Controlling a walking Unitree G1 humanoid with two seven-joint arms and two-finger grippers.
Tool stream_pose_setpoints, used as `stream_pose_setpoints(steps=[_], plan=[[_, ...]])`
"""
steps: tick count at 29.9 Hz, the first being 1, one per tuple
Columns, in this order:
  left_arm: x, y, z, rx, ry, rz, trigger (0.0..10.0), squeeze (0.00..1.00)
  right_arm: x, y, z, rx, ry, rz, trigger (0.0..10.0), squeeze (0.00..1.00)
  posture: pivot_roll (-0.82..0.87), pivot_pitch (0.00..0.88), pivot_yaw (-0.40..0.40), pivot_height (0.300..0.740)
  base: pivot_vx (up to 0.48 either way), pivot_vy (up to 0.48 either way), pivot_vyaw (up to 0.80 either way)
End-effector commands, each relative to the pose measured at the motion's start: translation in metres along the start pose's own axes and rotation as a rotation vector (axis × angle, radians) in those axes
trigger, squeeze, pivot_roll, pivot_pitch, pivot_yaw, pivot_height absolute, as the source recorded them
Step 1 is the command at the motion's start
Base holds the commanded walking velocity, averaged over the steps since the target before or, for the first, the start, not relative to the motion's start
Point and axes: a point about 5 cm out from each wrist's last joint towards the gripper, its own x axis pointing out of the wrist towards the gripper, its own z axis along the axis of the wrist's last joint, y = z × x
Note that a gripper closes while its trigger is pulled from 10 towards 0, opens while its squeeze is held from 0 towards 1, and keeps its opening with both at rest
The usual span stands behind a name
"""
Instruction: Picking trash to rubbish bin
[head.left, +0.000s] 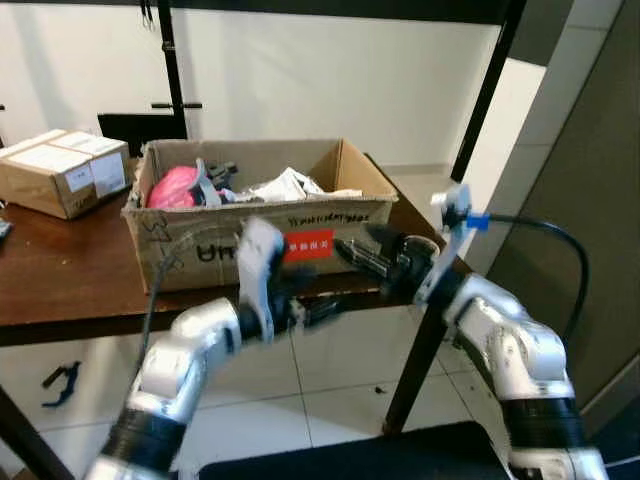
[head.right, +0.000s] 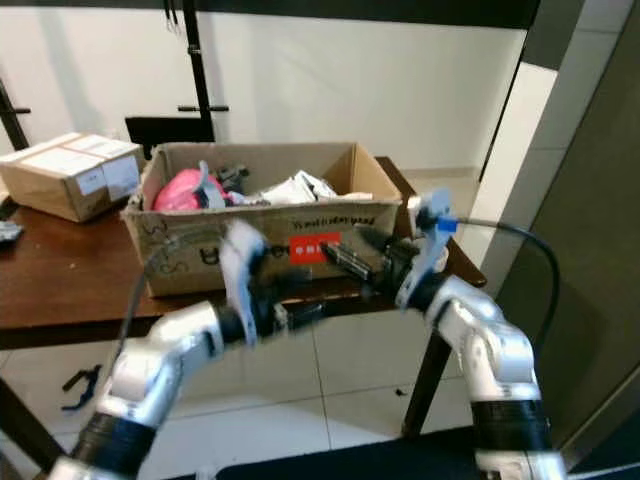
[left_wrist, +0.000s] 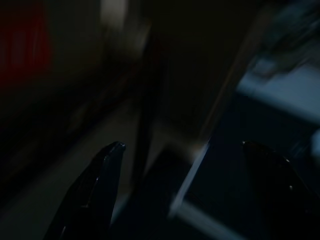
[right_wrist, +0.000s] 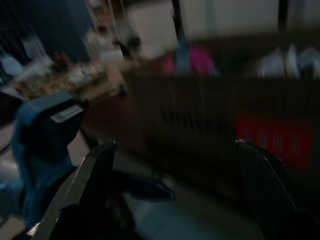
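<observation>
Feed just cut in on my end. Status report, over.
Left gripper open, right gripper open, both empty, raised short of the table edge. Cardboard box of trash on table ahead. Nothing between grippers and box.

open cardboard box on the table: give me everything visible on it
The open cardboard box is brown corrugated card, flaps up, sitting upright near the front edge of the dark wooden table. Its front wall carries a red label and black handwritten marks. Inside lie a pink bag, white crumpled wrappers and something dark. Both grippers, left and right, are raised in front of that wall, fingers apart; contact cannot be judged. A smaller sealed carton stands apart to the left of it.
</observation>
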Motion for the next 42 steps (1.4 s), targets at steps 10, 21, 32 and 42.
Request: stream_pose_setpoints(steps=[10,21,32,42], plan=[[-0.03,0.005,-0.125,-0.1,0.44,0.298,10.0,0.0,-0.033,-0.005,-0.125,0.132,0.466,-0.179,10.0,0.0,0.06,0.091,-0.035,0.74,0.0,0.0,0.0],[-0.091,-0.008,-0.221,-0.234,0.667,0.697,10.0,0.0,-0.107,0.017,-0.258,0.13,0.89,-0.63,10.0,0.0,0.03,0.057,-0.016,0.74,0.0,0.0,0.0],[-0.106,0.003,-0.22,-0.316,0.587,0.856,10.0,0.0,-0.115,0.03,-0.274,0.159,0.911,-0.725,10.0,0.0,0.03,0.064,-0.017,0.74,0.0,-0.305,0.0],[-0.104,-0.001,-0.225,-0.27,0.587,0.853,10.0,0.0,-0.113,0.034,-0.28,0.125,0.908,-0.752,10.0,0.0,0.04,0.083,-0.026,0.74,0.0,0.0,0.0]])
